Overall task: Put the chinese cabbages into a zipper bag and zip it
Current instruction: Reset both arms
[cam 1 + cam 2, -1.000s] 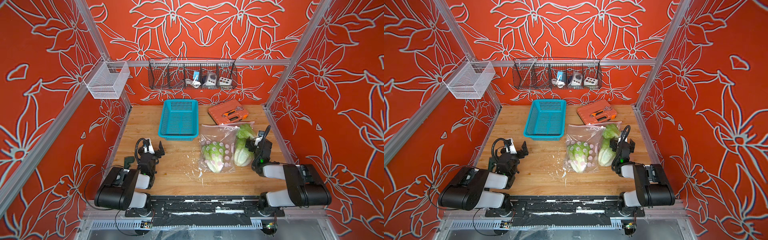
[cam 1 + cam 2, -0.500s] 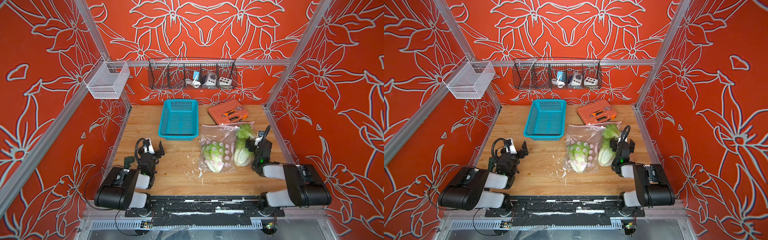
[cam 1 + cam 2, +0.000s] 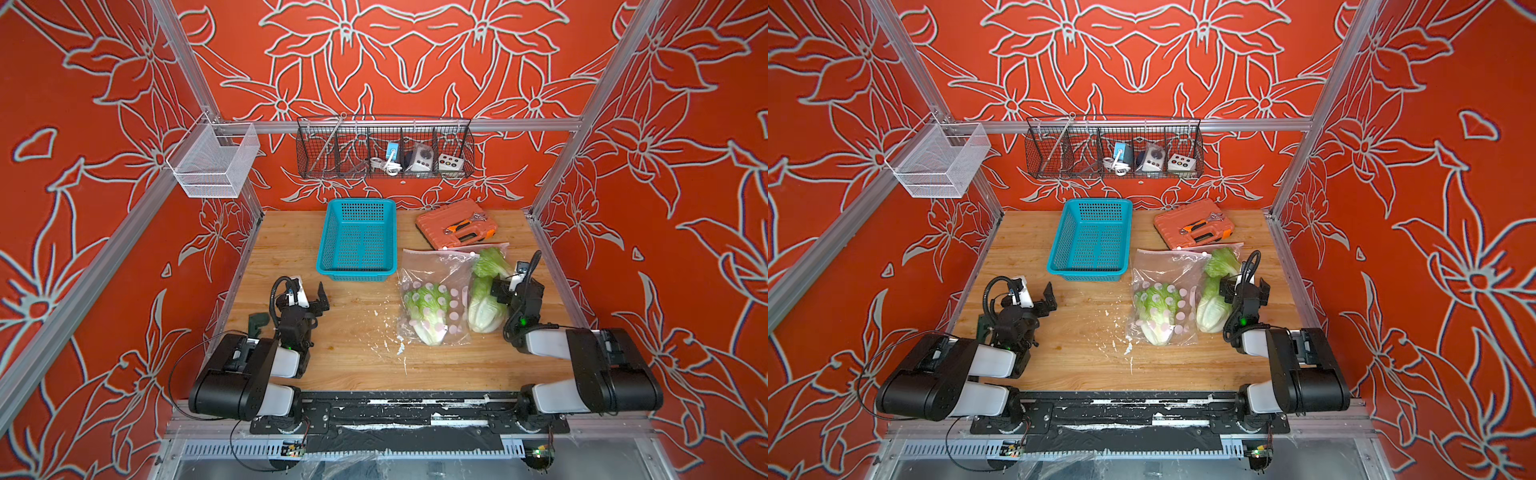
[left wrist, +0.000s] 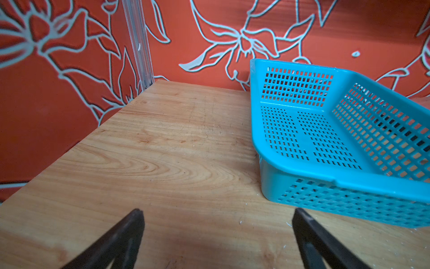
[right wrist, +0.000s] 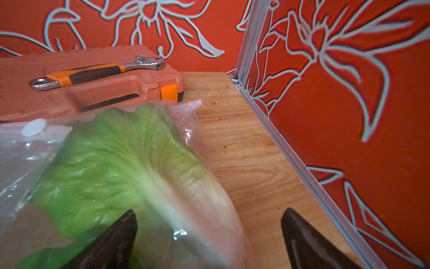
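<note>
A: Now, whereabouts of the chinese cabbages (image 3: 428,311)?

B: Right of centre on the wooden table (image 3: 353,361), at the clear zipper bag (image 3: 432,266). One head inside, seen through the spotted film, white base toward the robot. More cabbage just beside it, the right-hand cabbage (image 3: 484,309), leaves pointing toward the orange toolbox (image 3: 432,224); under plastic film in the right wrist view. Cannot tell whether one head or two there.

A: And the right gripper (image 3: 515,289)?

B: Released, jaws spread wide, grasping nothing. Low at the right-hand cabbage: one finger (image 5: 111,242) over the film-covered leaf, the other over bare wood.

A: Left gripper (image 3: 305,297)?

B: Likewise released, jaws wide, nothing between them. Low over bare wood, well apart from the bag, near a front corner of the teal basket (image 3: 356,272).

A: Anything else?

B: Adjustable wrench (image 5: 100,69) lying on the toolbox, beyond the bag's far edge.
</note>
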You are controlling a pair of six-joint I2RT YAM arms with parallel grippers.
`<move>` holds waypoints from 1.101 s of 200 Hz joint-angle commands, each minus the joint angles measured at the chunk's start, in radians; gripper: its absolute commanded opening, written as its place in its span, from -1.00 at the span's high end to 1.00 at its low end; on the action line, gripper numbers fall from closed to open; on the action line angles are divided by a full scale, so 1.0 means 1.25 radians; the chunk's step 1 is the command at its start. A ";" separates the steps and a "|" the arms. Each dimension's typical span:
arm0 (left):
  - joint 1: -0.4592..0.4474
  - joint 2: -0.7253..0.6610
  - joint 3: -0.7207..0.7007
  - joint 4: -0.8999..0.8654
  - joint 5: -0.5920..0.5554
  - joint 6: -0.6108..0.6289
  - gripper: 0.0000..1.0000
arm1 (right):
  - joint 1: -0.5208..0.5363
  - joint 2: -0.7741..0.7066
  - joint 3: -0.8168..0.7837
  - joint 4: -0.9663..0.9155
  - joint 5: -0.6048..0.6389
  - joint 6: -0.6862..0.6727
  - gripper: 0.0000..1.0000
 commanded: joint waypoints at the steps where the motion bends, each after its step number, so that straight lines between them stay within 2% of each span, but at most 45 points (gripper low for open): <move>1: 0.001 -0.002 0.010 0.007 0.004 -0.001 -0.97 | -0.002 0.005 0.007 -0.033 -0.014 -0.010 -0.98; 117: 0.001 -0.002 0.010 0.007 0.004 -0.001 -0.97 | -0.001 0.005 0.006 -0.033 -0.014 -0.011 -0.98; 164: -0.022 0.004 0.021 -0.004 -0.021 0.017 -0.97 | -0.001 0.005 0.007 -0.035 -0.014 -0.011 -0.97; 179: -0.022 0.004 0.021 -0.005 -0.021 0.017 -0.97 | -0.001 0.007 0.014 -0.046 -0.045 -0.024 -0.98; 220: -0.022 0.005 0.021 -0.005 -0.021 0.017 -0.97 | -0.001 0.006 0.013 -0.045 -0.048 -0.024 -0.97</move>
